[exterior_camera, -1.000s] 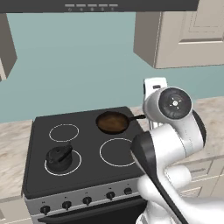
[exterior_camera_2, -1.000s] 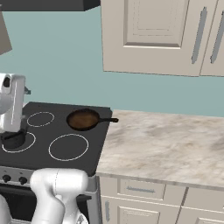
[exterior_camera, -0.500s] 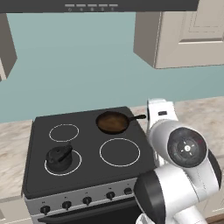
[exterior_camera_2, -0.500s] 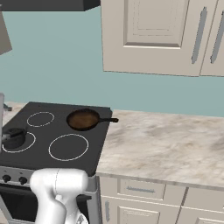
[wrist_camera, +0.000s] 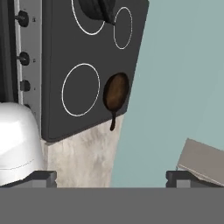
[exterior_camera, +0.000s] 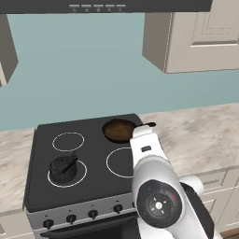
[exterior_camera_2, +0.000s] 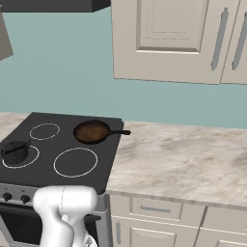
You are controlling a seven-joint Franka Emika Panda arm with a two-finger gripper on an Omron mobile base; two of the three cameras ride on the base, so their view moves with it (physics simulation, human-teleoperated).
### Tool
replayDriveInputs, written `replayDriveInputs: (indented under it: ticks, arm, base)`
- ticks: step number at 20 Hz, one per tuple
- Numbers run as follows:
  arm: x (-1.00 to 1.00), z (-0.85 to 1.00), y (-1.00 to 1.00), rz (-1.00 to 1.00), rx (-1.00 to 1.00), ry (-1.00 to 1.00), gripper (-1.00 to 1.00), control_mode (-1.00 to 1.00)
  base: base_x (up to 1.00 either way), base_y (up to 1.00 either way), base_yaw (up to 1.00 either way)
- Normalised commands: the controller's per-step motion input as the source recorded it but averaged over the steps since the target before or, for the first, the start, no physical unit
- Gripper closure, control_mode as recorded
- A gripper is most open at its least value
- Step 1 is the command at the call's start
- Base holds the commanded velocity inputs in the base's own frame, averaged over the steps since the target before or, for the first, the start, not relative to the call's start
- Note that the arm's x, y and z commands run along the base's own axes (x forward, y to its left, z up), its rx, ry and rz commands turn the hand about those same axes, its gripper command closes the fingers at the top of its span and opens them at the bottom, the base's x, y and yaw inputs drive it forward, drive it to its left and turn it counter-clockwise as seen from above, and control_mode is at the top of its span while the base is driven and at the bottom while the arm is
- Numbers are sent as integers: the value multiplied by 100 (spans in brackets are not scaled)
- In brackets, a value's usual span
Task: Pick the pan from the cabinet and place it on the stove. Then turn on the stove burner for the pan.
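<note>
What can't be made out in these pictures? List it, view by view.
Knobs: left base view, the arm covers the right ones; settings too small to read.
Kettle: hand view, cut off by the top edge.
Pan: left base view, the arm hides its right rim.

I see the pan (exterior_camera_2: 91, 132) — a small, shallow brown-black skillet — sitting flat on the stove (exterior_camera_2: 43, 166), over the rear burner nearest the counter, its thin handle pointing out toward the counter. The stove is black glass with white rings and a grey knob strip along its front. The front ring (exterior_camera_2: 75, 162) beside the pan is bare. The cabinet (exterior_camera_2: 166, 41) — beige, raised-panel — hangs above, door shut.
</note>
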Motion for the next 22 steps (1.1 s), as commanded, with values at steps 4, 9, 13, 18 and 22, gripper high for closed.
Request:
replayDriveInputs:
  ticks: [4, 9, 13, 18, 22]
  arm:
    - [-9, -51, 14, 0, -17, -1, -100, -100]
    - [-9, -38, 12, 1, -17, -1, -100, -100]
    - [-6, -35, 29, 6, -15, -5, -100, -100]
    - [-6, -31, 35, 6, -14, -6, -100, -100]
    - [-5, -31, 28, 4, -15, -2, -100, -100]
  base:
    - [0, 0, 0]
    - [0, 0, 0]
    - [0, 0, 0]
    - [0, 0, 0]
    - [0, 0, 0]
